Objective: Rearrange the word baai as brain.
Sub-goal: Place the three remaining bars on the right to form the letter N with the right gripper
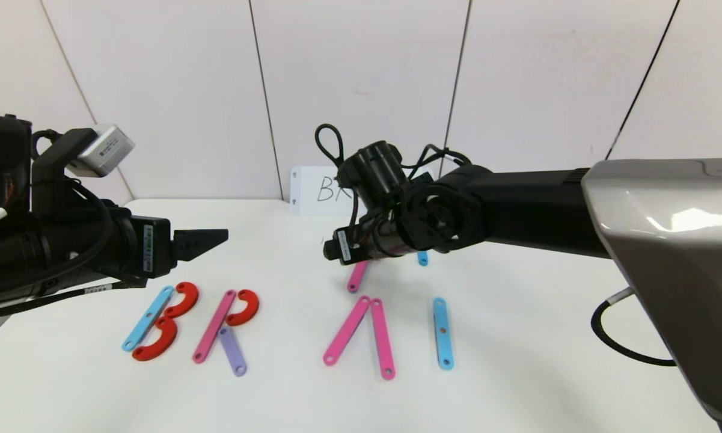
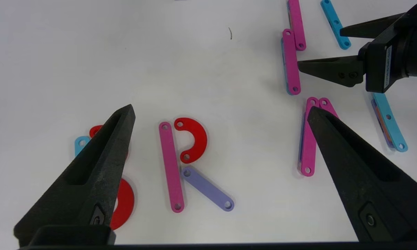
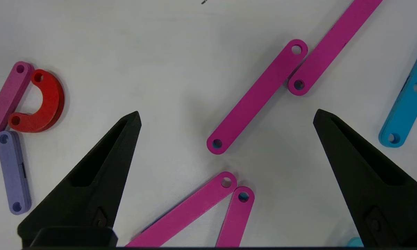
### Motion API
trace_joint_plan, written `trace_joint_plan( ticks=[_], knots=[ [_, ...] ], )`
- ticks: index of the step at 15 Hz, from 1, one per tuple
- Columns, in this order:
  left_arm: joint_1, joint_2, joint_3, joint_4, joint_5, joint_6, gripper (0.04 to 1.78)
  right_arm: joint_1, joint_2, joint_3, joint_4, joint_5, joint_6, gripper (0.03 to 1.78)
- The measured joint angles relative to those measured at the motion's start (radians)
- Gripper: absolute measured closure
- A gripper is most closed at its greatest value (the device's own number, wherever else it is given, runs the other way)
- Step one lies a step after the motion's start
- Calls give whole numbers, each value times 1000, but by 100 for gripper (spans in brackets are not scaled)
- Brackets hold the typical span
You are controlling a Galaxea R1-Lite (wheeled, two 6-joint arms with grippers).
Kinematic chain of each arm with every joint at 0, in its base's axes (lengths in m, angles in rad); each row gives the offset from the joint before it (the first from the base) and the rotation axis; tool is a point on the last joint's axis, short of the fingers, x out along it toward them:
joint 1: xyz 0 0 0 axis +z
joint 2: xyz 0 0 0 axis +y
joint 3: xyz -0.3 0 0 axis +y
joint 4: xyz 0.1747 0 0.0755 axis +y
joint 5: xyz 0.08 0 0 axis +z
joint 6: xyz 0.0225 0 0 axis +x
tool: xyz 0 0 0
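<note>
On white table, strip letters (image 1: 216,328) read B, R, A, I.

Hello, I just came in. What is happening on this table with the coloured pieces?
The robot is spelling BRAIN with flat strips and arcs on the white table. The B and R are already laid. The A has two pink legs but no crossbar; a blue strip stands as the I. The right gripper hovers open above a loose pink strip behind the A. The left gripper waits open above the B. A white card leans on the wall.
</note>
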Motion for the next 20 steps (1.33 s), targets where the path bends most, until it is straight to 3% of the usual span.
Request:
trace_joint_plan(
  ticks=[6,20],
  knots=[
    [53,-24,-2,2,-38,34,9,5,23,71,-4,-29,22,7],
    [62,-42,-2,3,-46,36,9,6,113,27,-11,-74,25,7]
  ],
)
